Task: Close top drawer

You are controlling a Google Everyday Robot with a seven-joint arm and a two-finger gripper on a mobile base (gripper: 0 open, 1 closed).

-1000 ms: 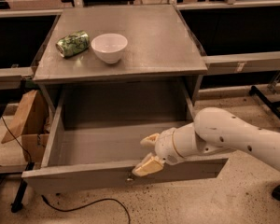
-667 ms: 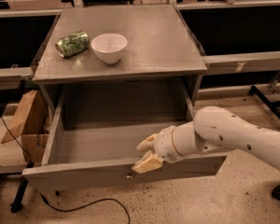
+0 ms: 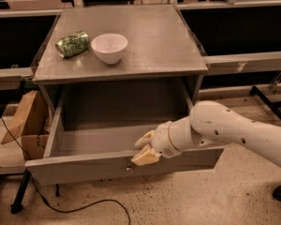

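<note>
The top drawer [image 3: 84, 165] is a wide, shallow grey drawer pulled far out of the cabinet, its inside empty. Its front panel faces the floor side of the view, with a small knob [image 3: 129, 163] near the centre. My gripper [image 3: 145, 148] is at the front panel's top edge, just right of the knob. One pale finger [image 3: 145, 157] lies against the outer face of the panel, the other [image 3: 144, 139] sits above the rim on the inner side. The white arm reaches in from the right.
A green crushed can [image 3: 72, 43] and a white bowl [image 3: 109, 47] sit on the cabinet top [image 3: 154, 36]. A cardboard box [image 3: 25, 125] stands left of the drawer. A black cable [image 3: 75, 207] lies on the speckled floor. Dark benches flank both sides.
The arm and gripper have shifted slightly left along the front panel. The drawer is slightly further in than before.
</note>
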